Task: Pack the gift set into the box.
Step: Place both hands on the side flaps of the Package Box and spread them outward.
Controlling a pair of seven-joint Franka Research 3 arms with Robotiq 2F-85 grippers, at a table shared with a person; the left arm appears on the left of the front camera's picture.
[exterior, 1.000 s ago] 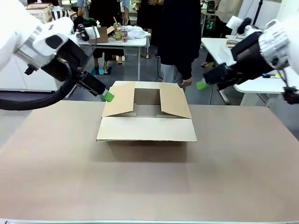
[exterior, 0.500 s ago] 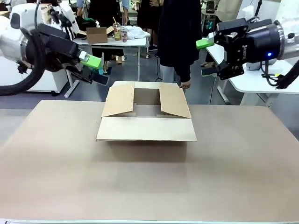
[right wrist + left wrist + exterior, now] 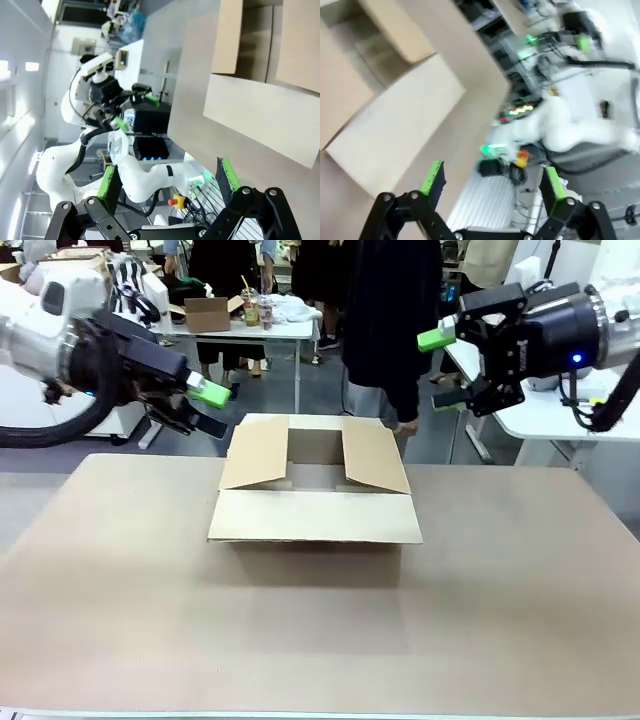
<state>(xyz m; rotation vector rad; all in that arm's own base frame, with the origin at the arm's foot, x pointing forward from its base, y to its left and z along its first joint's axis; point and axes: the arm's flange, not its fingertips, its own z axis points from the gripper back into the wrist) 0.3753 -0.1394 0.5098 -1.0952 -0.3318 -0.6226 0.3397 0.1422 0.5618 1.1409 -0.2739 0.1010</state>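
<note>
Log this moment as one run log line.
box: on table, flaps open | left gripper: open, empty, high left of box | right gripper: open, empty, high right of box

Looking across a tan worktop (image 3: 520, 620). Finding a person in dark clothes (image 3: 385, 330) standing at its far side. Farther back, noting a white table (image 3: 250, 331) carrying a small cardboard box (image 3: 207, 313), bottles (image 3: 257, 308) and a crumpled white cloth (image 3: 292, 308). Spotting another white table (image 3: 545, 422) standing off to the right.

The brown table (image 3: 300, 640) carries one open cardboard box (image 3: 315, 518).
</note>
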